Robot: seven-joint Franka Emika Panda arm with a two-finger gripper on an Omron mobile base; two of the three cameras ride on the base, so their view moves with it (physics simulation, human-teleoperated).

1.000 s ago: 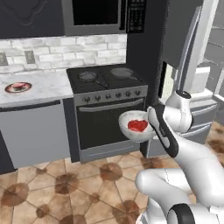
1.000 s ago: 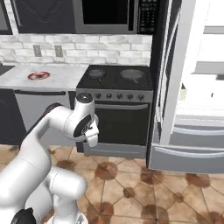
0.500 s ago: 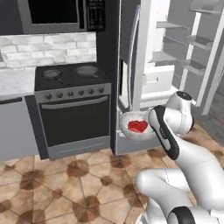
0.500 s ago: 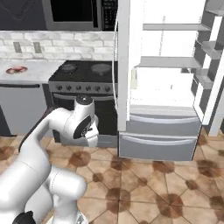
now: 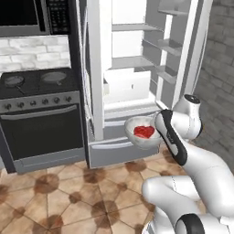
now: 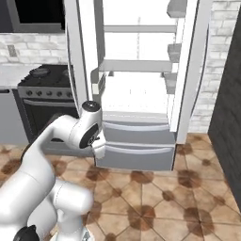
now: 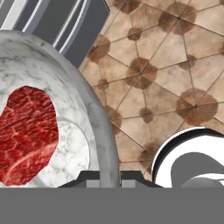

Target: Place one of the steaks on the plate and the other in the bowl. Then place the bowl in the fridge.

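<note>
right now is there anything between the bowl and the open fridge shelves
No. In the left base view the bowl, with the red steak inside, hangs just before the fridge with only open air between them.

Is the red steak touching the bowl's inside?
Touching. In the hand view the red steak lies flat on the bowl floor, no gap; the left base view agrees.

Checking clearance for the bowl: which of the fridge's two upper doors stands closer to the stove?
The left-hand door, swung open edge-on beside the stove; the other door opens toward the brick wall.
</note>
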